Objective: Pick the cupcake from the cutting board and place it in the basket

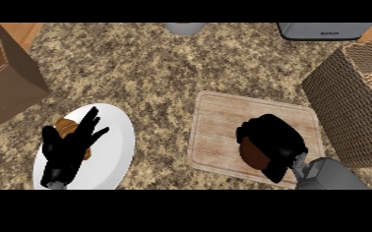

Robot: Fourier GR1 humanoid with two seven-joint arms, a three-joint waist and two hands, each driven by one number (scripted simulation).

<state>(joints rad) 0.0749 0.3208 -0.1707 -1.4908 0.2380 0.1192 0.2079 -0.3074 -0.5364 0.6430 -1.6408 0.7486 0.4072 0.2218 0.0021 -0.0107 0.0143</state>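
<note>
On the board (218, 123), toward its near right part, sits the cupcake (251, 153), a brown round shape mostly hidden under the right hand (274, 140). That hand lies over it from the right, its fingers curled around the cupcake's top and far side, so it is grasping the cupcake, which rests on the wood. Right of the board, just beside its right edge, stands the basket (343, 103), a tall woven box whose wall rises above the board. At near left a white plate (116, 142) holds a brown pastry (67, 127), partly covered by the left hand (65, 147), which rests above it released, fingers straight and spread, pointing far. A brown box (18, 78) stands at the far left edge. Along the far edge sit a grey cup (184, 27) and, further right, a grey appliance (323, 30). Speckled counter (145, 69) lies between all of them.
</note>
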